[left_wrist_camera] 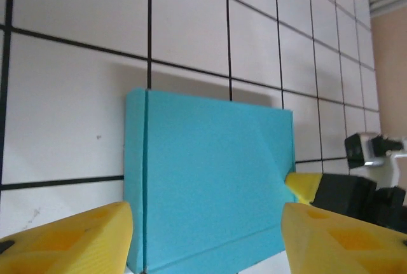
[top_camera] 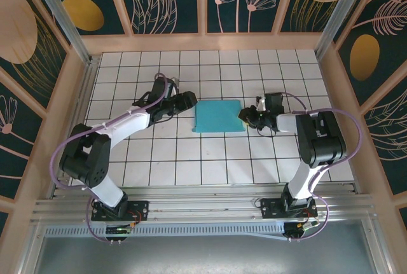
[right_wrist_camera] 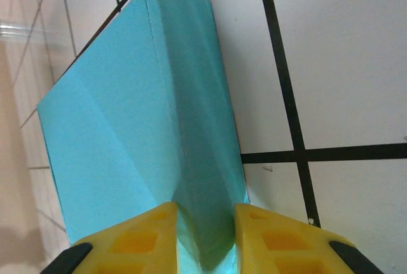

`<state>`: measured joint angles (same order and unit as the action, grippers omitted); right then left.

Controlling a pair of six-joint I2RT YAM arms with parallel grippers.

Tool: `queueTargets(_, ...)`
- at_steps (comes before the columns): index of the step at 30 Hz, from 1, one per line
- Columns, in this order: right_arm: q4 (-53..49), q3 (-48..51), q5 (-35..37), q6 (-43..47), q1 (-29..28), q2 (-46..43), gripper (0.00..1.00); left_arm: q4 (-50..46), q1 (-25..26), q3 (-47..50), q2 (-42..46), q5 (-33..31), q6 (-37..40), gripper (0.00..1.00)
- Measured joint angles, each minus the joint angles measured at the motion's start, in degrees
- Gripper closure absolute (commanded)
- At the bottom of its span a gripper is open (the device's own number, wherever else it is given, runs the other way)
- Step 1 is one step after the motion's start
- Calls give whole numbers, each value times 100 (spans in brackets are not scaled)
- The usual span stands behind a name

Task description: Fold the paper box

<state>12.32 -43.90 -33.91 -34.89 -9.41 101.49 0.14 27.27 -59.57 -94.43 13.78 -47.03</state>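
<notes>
The paper box [top_camera: 218, 116] lies flat near the middle of the tiled table [top_camera: 267, 159], turquoise side up, with a crease running along one short side. In the right wrist view part of it rises from the tiles as a ridge.

The right gripper [top_camera: 244, 117] is at the box's 3 o'clock edge. Its yellow fingers [right_wrist_camera: 137, 236] are clamped on either side of that raised turquoise fold, grasping the box. The right arm rises from its base at 5 o'clock, and its forearm is turned toward 9 o'clock.

The left gripper [top_camera: 193, 102] sits just off the box's 10 o'clock corner. Its jaws are spread and released, and its fingers [left_wrist_camera: 76, 242] frame the near edge of the box without pinching it. The left arm reaches from 7 o'clock with its elbow out and its forearm angled toward 2 o'clock.
</notes>
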Motion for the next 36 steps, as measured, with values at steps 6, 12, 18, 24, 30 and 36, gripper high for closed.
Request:
queueTargets(6,553,151,-787,35,328,247,74,498,-205,442,-494,605,-199,32)
queueTargets(12,833,186,-1211,50,481,437,75,1064,-199,586,-938,1268,-437,31)
queueTargets(18,946,208,-1392,46,568,514,75,1958,-199,667,-1292,1681,-813,31)
queueTargets(24,992,208,-1458,22,590,540,75,2918,-210,929,-1611,2070,-1322,35)
queueTargets(30,999,208,-1473,4,601,544,75,3803,-138,970,-1749,2339,-1845,47)
queueTargets(36,1003,212,-1486,4,645,544,74,4365,-24,964,-2050,2457,-2367,71)
